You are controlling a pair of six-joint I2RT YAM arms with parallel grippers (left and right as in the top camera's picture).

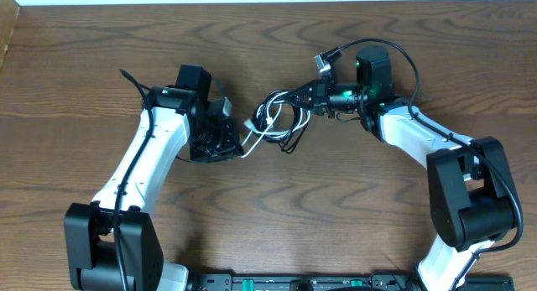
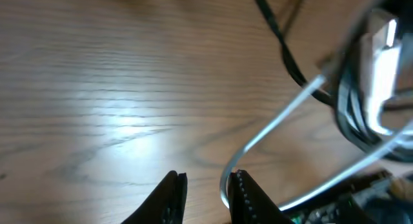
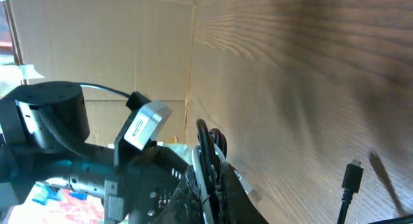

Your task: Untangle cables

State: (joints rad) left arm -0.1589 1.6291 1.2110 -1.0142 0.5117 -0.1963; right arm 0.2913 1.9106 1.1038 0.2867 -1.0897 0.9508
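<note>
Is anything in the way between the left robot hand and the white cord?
Nothing visible is. The white cord runs right up to the left gripper, beside one finger, over bare table. The right gripper holds the tangle at its other end.

The table [image 1: 352,207] is brown wood with strong dark grain, smooth, with a soft sheen where light falls. The white cable [image 2: 271,126] has a smooth, glossy plastic sheath; the black cable [image 2: 279,40] looks duller. The left hand [image 2: 205,185] has black fingers [image 2: 253,201] of matt plastic with finely ridged inner edges. The arm shells [image 1: 138,161] are smooth, glossy white plastic. A cardboard wall [image 3: 129,50] is matt brown.
</note>
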